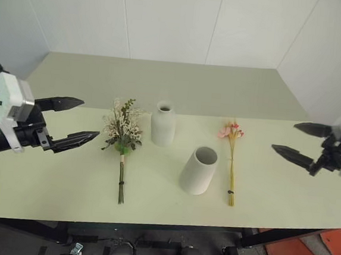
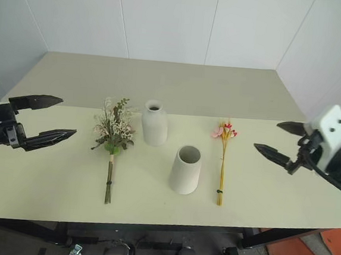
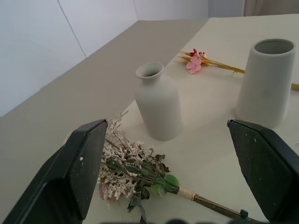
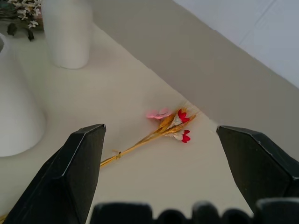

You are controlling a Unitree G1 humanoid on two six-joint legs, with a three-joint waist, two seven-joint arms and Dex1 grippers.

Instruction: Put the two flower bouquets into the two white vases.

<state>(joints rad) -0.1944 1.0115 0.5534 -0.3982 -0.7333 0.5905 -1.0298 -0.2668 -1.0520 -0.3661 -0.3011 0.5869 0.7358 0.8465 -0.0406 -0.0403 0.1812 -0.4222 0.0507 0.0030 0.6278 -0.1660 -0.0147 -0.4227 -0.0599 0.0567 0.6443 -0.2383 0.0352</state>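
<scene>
While both bouquets (image 1: 122, 136) lie flat, left end effector (image 1: 77, 120) apart, right end effector (image 1: 298, 140) apart, both empty

Two bouquets (image 2: 113, 140) (both flat) flank two white vases (image 2: 186, 170).

L gripper (image 1: 78, 119) hovers over the table (image 1: 52, 177) at far left, fingers spread, tips aimed twd centre. R gripper (image 1: 301, 140) hovers at far right, also spread, tips aimed inward. Everything lies btwn them on the tabletop. Nearest L gripper: bushy bouquet (image 1: 122, 136), lying flat, blooms away from robot, stems twd the near edge. Next, further from L gripper: narrow-necked vase (image 1: 163, 123), upright, just beside the bouquet's blooms. Wide-mouthed vase (image 1: 199, 170) stands nearer the robot than the narrow one, roughly mid btwn grippers. Slim bouquet (image 1: 232, 163) lies flat just beside the wide vase, closest item to R gripper, blooms at far end. Neither gripper touches anything.
</scene>
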